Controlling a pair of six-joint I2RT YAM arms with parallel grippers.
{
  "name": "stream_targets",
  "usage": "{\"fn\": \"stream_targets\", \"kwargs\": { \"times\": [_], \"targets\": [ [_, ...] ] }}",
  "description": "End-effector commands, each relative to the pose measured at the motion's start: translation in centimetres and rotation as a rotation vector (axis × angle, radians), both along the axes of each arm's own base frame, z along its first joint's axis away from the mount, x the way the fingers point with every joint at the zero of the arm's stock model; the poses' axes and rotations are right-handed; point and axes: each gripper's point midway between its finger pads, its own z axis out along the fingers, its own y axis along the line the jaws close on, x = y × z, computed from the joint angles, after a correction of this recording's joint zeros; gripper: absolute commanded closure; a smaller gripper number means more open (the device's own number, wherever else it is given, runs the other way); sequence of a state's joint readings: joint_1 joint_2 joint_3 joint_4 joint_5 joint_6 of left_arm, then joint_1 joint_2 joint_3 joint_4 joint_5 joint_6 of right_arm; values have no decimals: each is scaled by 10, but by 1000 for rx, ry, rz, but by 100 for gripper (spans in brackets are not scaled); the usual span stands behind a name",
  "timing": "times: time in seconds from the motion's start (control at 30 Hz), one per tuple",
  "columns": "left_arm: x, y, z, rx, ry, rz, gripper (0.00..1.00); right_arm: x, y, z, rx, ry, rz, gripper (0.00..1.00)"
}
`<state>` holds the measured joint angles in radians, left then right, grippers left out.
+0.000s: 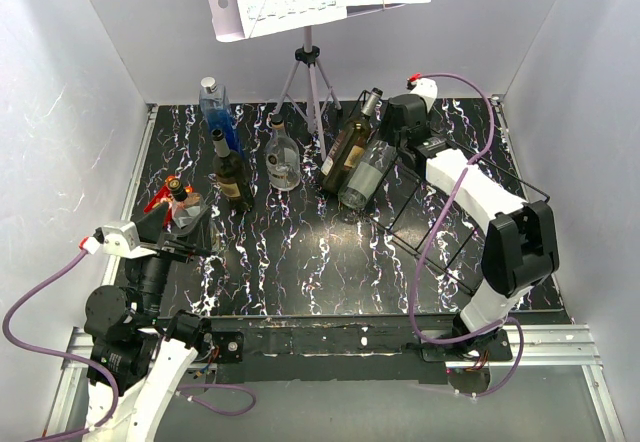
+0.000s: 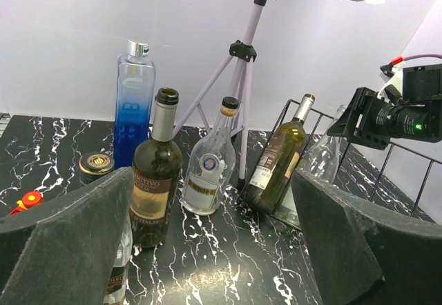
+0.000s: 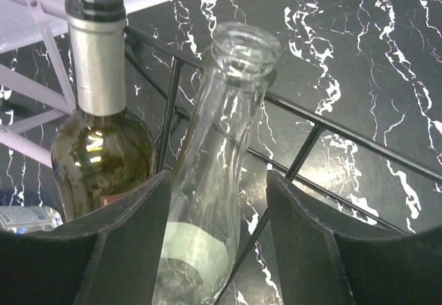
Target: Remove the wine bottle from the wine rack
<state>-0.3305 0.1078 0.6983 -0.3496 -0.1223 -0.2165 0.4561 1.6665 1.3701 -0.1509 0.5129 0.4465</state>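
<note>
- Toward 2 o'clock on the worktop point(image 1: 300, 262), the wine rack point(image 3: 359, 139) carries the clear bottle point(image 3: 221, 153), tilted at the rack's 10 o'clock end.
- Right gripper point(image 3: 217, 188) straddles that bottle, jaws apart, with a gap at 3 o'clock.
- Green bottle point(image 3: 103, 146) leans just beside it, at 9 o'clock.
- Left gripper point(image 2: 214, 201) hangs at 8 o'clock, spread wide, holding nothing.

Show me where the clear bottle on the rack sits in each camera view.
Top external: clear bottle right of centre, lying slanted.
Left wrist: right of centre, faint, partly hidden.
Right wrist: centre, neck up.
Shared landmark: green bottle with silver-foil neck, immediately on its left in all three views.
</note>
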Motion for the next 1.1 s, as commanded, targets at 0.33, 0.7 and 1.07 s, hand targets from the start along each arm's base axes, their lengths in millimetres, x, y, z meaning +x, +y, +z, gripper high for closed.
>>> {"fn": "stream_targets", "kwargs": {
  "times": [0.33,0.7,1.07],
  "targets": [
    [4,-1,-2,21,4,2,2,39,6,14,116,-70,2,42],
    [4,-2,-3,21,6,-1,2,29,2,33,158,-155,12,90],
    [3,-2,-2,23,5,-2,2,18,-3,83,204,-276,16,99]
  ]
}}
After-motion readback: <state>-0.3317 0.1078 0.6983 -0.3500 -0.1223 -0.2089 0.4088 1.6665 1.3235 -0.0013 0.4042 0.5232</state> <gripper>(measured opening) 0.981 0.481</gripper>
